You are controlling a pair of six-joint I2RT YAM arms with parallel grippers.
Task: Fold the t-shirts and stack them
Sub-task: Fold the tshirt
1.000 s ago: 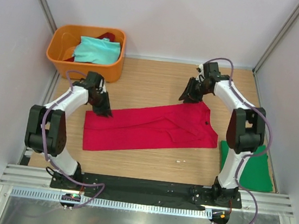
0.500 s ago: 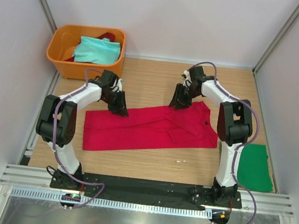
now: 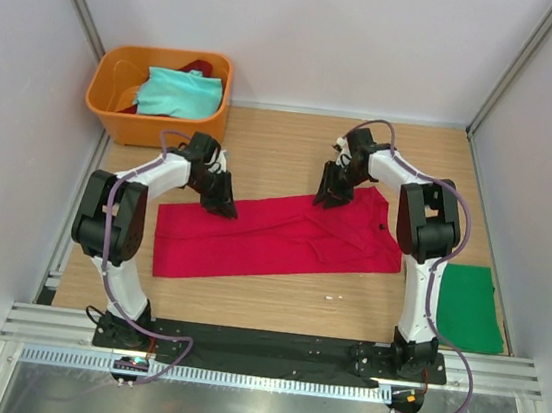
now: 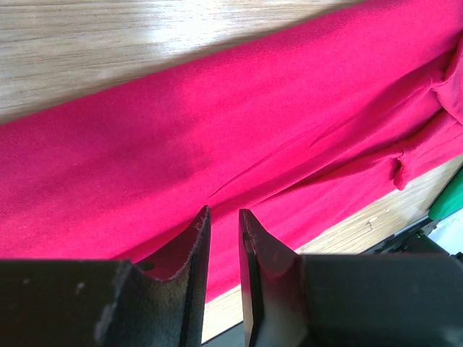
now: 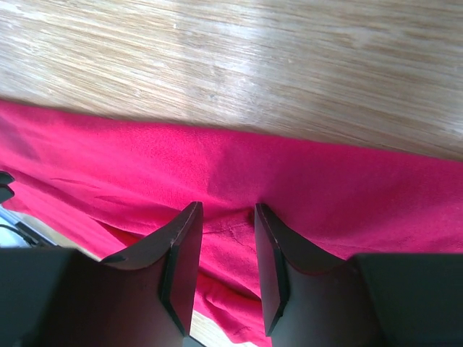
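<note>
Red shirt (image 3: pixel 272 236): one, mid-desk. It lies flat as a long band folded lengthwise, running left to right, with its right end farther back than its left. A sleeve and the collar end sit at the right, and light creases cross the middle.

Green shirt (image 3: pixel 470 309): one, folded into a flat rectangle at the near right corner of the desk (image 3: pixel 283 147). It is well apart from the red shirt, beside the right arm's base.

Teal shirt (image 3: pixel 177 94): one, loosely bunched on top inside the orange tub (image 3: pixel 154 129) at the far left corner. A scrap of dark red cloth (image 3: pixel 201 64) shows behind it in the same tub.

Left gripper (image 3: pixel 221 203): down at the far edge of the red shirt, left of centre. Jaws are narrow, with only a slit between them. The wrist view shows red cloth lying flat through the gap.

Right gripper (image 3: pixel 324 196): down at the far edge of the red shirt, right of centre. Jaws are parted, somewhat wider than the left pair. The tips rest on the cloth with a small pucker between them, just inside the cloth's edge where bare wood begins.

Speck (image 3: pixel 335 297): small and white, on the bare wood just near of the red shirt.
</note>
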